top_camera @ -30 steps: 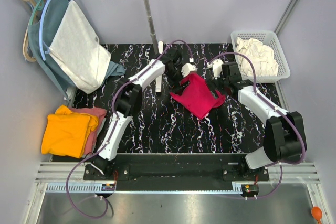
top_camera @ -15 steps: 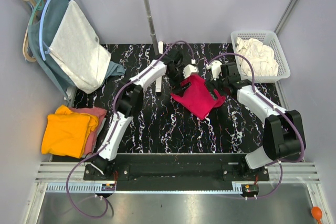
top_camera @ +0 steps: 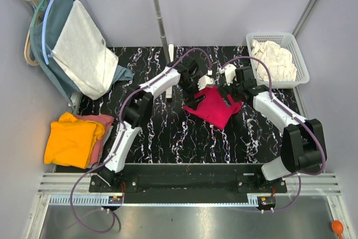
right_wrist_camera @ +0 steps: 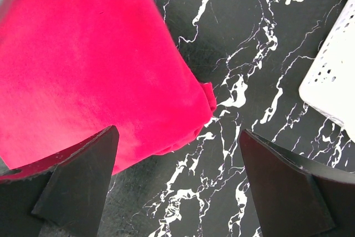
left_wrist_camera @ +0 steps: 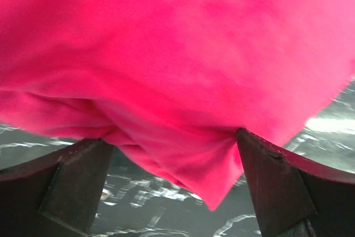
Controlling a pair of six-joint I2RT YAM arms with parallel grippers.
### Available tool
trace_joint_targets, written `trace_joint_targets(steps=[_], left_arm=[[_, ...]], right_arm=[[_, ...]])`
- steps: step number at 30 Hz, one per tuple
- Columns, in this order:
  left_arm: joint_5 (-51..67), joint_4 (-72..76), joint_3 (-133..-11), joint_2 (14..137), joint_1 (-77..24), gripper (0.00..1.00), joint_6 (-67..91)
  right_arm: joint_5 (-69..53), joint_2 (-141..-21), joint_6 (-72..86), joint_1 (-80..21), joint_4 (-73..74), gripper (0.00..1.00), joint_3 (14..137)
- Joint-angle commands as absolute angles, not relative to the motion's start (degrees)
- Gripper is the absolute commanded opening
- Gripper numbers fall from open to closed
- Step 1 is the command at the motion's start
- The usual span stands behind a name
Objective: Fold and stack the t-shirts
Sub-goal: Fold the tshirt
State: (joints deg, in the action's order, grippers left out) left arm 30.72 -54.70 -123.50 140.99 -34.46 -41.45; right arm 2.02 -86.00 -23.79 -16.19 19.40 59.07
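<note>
Loosely bunched, the crimson-pink t-shirt [top_camera: 215, 107] lies between the left hand [top_camera: 194, 98] and right hand [top_camera: 232, 97], both spread open

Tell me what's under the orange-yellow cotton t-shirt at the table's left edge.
A dusty pink t-shirt lies under the orange-yellow t-shirt; only its right edge shows. The rest, and anything beneath it, is covered.

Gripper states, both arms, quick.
Left gripper: open, jaws wide, crimson-pink t-shirt draped between them, not clamped.
Right gripper: open, holding nothing, over the t-shirt's edge.
</note>
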Motion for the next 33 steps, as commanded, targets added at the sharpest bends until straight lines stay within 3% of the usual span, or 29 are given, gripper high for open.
trace_joint_targets(steps=[1,14,26,33], left_arm=[[33.84,-64.25,-112.52,139.84,-37.18,0.99,-39.99],[32.88,-59.95,-98.35,132.28,-40.08,0.99,-34.72],[24.97,-57.4,-110.11,132.45,-37.45,0.99,-28.58],[21.53,-54.49,-110.57,129.47,-35.25,0.99,-25.84]], right_arm=[[1.41,-83.15,-23.55,-16.61,18.46,1.0,58.71],[1.93,-80.25,-23.73,-17.14,19.69,1.0,57.83],[1.84,-79.89,-23.2,-17.75,19.86,1.0,56.95],[1.41,-81.82,-23.64,-17.75,19.51,1.0,56.43]])
